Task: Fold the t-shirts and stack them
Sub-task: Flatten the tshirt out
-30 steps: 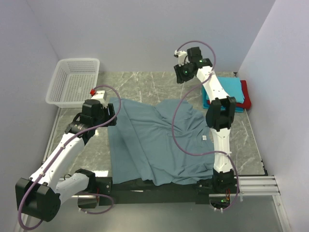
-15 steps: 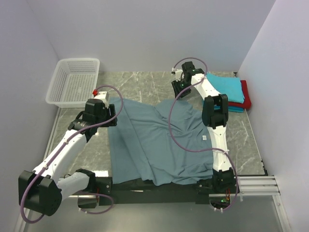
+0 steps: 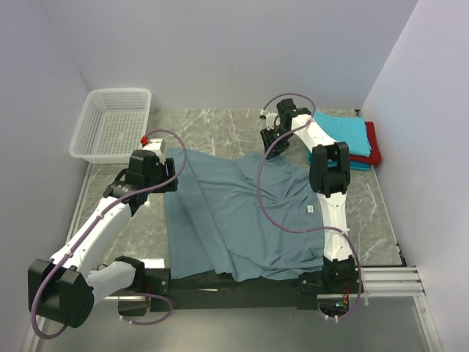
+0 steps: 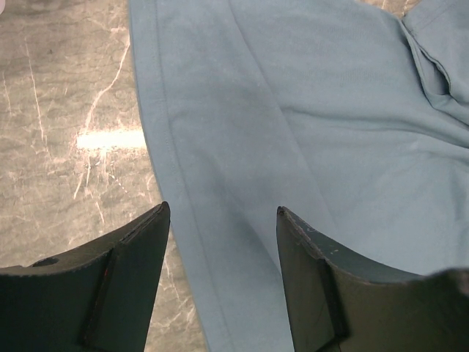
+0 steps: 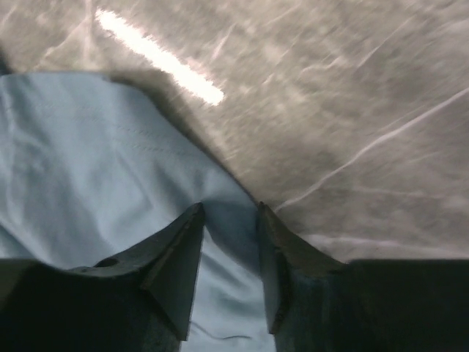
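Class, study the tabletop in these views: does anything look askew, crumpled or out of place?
Yes. The grey-blue t-shirt lies unfolded and skewed, with long creases across it, and its near hem runs past the near edge of the table. The folded shirts at the far right sit in a tidy stack.

Spread tee point(image 3: 234, 213) lies mid-worktop point(image 3: 220, 128), basket point(image 3: 113, 123) behind it at far left, folded tees point(image 3: 348, 136) stacked far right, left pincer point(image 3: 170, 172) over the tee's left edge, right pincer point(image 3: 270, 141) at the tee's far edge.
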Action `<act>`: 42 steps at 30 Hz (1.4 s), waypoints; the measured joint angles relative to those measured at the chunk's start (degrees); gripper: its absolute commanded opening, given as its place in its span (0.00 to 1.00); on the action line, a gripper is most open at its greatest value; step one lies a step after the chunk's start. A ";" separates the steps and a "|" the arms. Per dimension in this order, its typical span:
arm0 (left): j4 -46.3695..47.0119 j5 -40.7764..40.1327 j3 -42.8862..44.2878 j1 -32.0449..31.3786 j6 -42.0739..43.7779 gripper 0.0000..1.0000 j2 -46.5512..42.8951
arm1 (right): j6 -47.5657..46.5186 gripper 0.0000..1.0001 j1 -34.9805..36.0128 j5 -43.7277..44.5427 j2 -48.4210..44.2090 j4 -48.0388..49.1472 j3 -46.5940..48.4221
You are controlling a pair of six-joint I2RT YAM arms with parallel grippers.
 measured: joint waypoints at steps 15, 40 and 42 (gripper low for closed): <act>0.00 0.02 0.00 0.00 0.02 0.66 -0.26 | 0.13 0.00 0.59 -7.32 -14.34 5.75 -16.79; -0.02 0.85 0.00 0.00 0.00 0.66 -0.98 | -10.21 0.45 13.07 0.50 -33.70 14.19 -37.20; 0.00 0.85 -0.02 0.00 0.02 0.66 -1.31 | -7.65 0.45 11.43 -0.76 -33.46 14.19 -34.73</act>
